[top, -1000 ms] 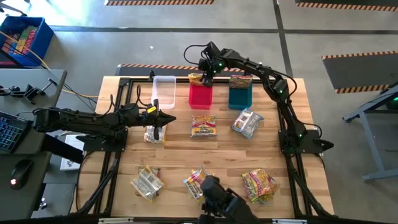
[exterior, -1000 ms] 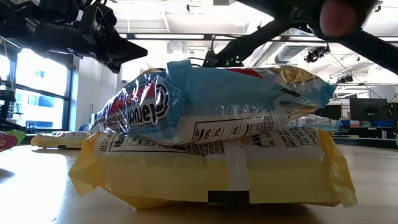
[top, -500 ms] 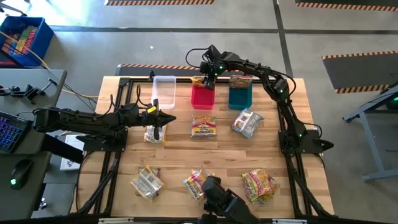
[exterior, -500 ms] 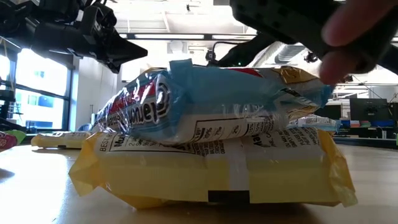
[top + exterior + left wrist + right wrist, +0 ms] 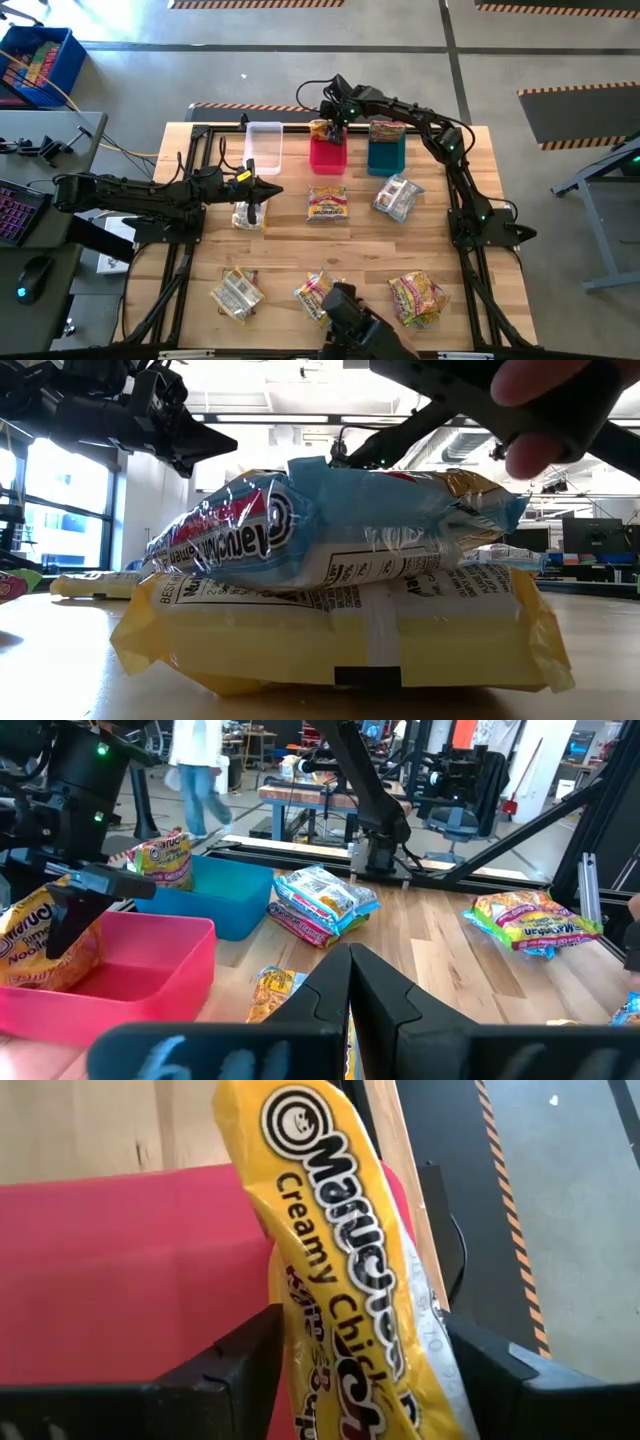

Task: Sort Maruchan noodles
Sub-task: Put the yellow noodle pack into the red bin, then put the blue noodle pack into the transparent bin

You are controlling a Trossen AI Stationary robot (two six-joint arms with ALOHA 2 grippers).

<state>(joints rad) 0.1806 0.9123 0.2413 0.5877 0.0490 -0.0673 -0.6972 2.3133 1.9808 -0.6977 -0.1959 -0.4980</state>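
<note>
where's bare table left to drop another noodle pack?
Free: the wood between the left gripper and the front-left packet; the strip between the center packet and the front row; the right edge past the silvery packet. Crowded: the back row of clear bin, red bin and teal bin, where the right gripper hangs.

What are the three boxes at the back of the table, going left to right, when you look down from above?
Clear bin → red bin, with a yellow noodle packet at its far end → teal bin.
</note>
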